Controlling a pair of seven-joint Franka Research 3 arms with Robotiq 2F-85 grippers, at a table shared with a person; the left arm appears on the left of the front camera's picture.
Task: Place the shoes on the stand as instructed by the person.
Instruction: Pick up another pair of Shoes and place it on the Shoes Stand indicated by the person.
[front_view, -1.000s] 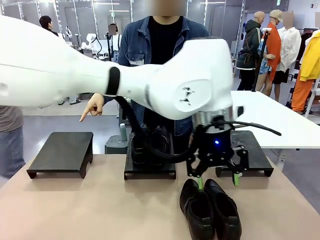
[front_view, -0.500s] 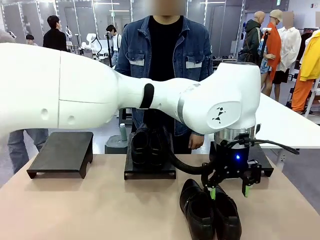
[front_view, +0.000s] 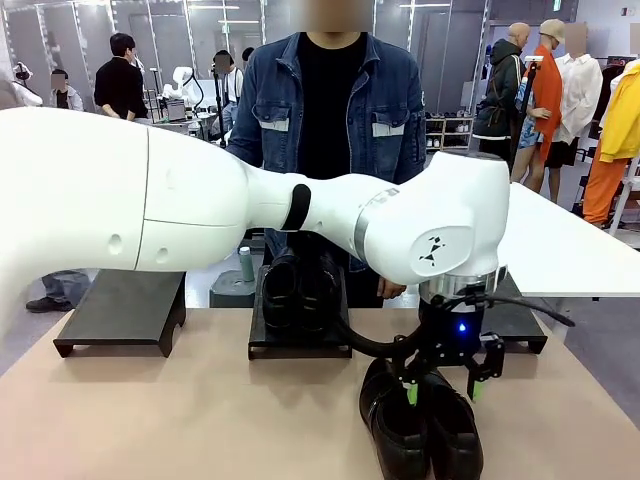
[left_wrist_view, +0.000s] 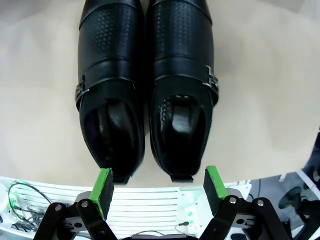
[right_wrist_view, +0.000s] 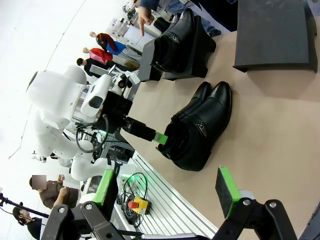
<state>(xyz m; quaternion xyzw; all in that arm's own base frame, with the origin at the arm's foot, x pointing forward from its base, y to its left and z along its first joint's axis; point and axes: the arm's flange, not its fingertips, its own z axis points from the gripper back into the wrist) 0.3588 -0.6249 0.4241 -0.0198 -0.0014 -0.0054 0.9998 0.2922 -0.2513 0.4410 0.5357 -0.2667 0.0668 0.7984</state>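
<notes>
The left gripper hangs low, right of centre at the bottom of the front view. Its jaws are spread wide and hold nothing, and its green pads sit at the heel end of the near pair of shoes. Whether a pad touches the leather cannot be made out.

In the left wrist view, the same gripper rises from the bottom edge. The glossy black pair lies side by side above it, dark openings facing the camera and toes cut off by the top edge. In the front view the bottom edge cuts off the heels.

The pair rests on the beige table. Behind it, the second pair of shoes stands on the middle stand. The left stand is bare, and the right stand is partly hidden behind the gripper.

The white left arm crosses the frame and covers the lower body of the person.

In the right wrist view, the right gripper is at the bottom, jaws apart around nothing. At the top edge, the person's hand is cut off, one finger pointing down.
</notes>
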